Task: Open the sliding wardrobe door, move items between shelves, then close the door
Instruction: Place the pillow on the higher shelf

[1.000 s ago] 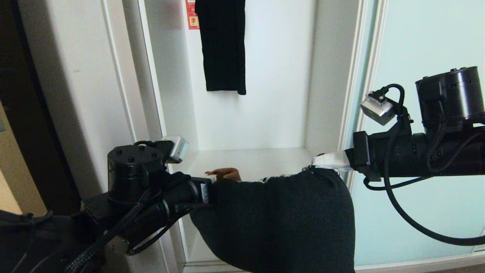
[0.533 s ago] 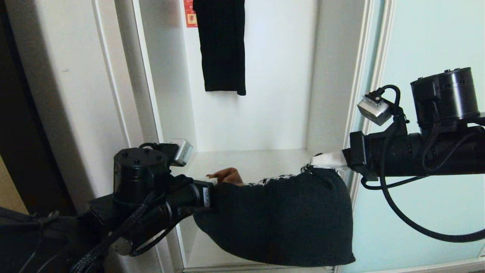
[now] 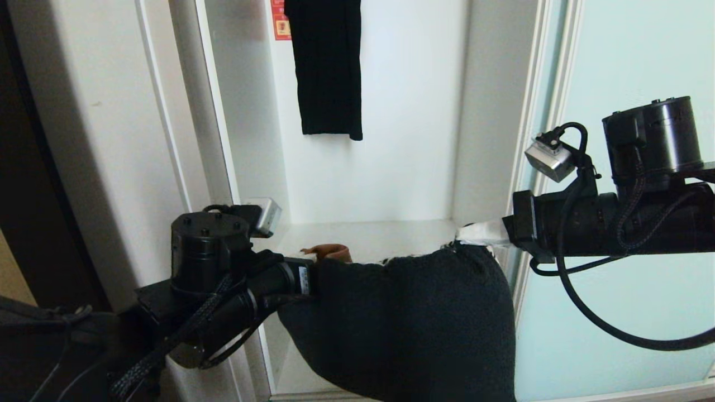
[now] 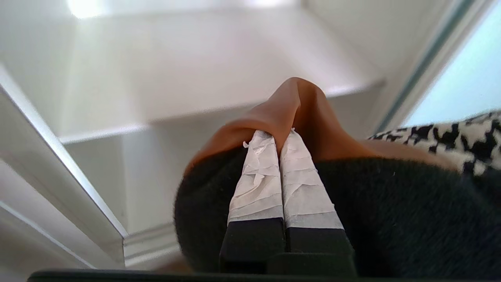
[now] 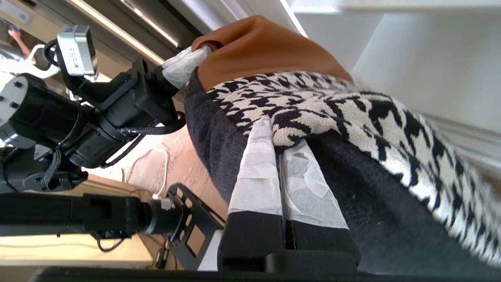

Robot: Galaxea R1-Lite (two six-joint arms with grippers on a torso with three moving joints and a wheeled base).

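The cushion (image 3: pixel 402 324) hangs between my two grippers in front of the open wardrobe, its black back toward the head view. My left gripper (image 4: pixel 278 135) is shut on the cushion's tan-orange corner (image 4: pixel 297 102). My right gripper (image 5: pixel 276 131) is shut on the houndstooth edge (image 5: pixel 332 105) at the opposite top corner. In the head view the left gripper's fingers are mostly hidden behind the cushion, and the right gripper (image 3: pixel 462 239) shows white taped fingers. The cushion's top edge is level with the white shelf (image 3: pixel 391 234). The sliding wardrobe door (image 3: pixel 631 56) stands slid to the right.
A long black ribbed garment (image 3: pixel 329 67) hangs at the back of the compartment beside a red sticker (image 3: pixel 278 22). The white side panel (image 3: pixel 111 139) stands close to my left arm. The door's frame (image 3: pixel 530 139) runs close by my right wrist.
The grippers and the cushion have shifted a little. Both grippers keep their hold; the cushion's top edge sits slightly higher against the shelf and its lower part now reaches below the picture.
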